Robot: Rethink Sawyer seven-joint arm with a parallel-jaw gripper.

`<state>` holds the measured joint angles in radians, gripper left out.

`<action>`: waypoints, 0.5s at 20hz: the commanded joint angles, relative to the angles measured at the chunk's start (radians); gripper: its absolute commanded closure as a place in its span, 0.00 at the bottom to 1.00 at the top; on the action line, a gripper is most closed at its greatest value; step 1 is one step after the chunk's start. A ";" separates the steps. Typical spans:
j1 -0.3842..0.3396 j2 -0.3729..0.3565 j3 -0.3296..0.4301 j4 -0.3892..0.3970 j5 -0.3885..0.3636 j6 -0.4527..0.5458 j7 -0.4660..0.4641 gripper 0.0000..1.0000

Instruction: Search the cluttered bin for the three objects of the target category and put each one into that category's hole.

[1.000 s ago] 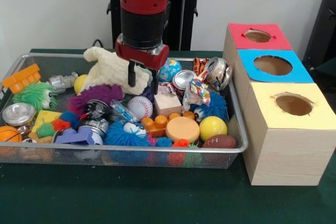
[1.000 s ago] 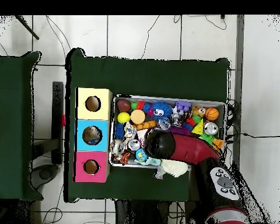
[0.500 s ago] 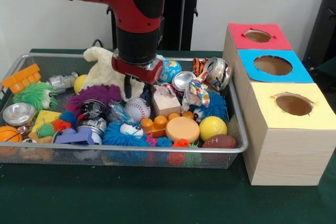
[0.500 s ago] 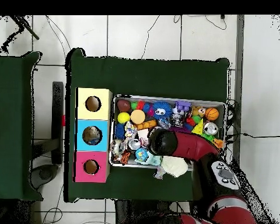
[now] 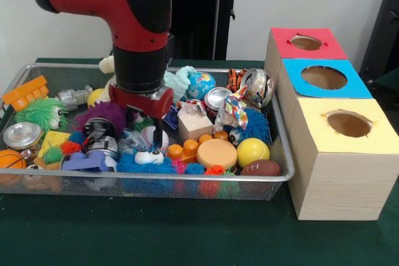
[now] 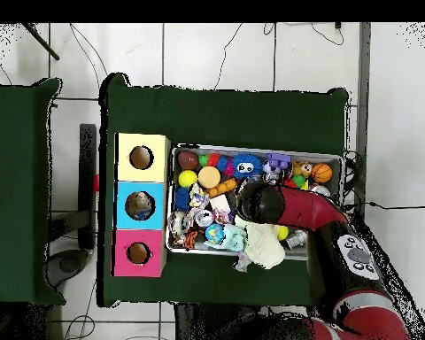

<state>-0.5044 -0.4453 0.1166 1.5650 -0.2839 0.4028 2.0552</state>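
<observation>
Sliding toward nine o'clock and lower, the gripper (image 5: 144, 124) now hangs, jaws spread, right finger in front of the baseball (image 5: 148, 135) mid-bin (image 5: 283, 154). Best squeeze it across its middle, clear of the blue fuzzy toy (image 5: 148, 161) at six o'clock.

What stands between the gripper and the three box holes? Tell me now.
At bin level, the wooden block, the orange disc, the yellow ball and the bin's wire wall lie between the gripper and the boxes. The holes face up, uncovered, so a lifted path looks clear.
</observation>
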 commanded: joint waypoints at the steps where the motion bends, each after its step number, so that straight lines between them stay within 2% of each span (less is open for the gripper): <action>1: -0.077 0.128 0.098 -0.070 -0.110 0.005 -0.172 0.00; 10: -0.140 0.137 0.169 -0.083 -0.136 0.051 -0.206 0.00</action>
<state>-0.5970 -0.4134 0.1931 1.5334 -0.3210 0.4096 2.0552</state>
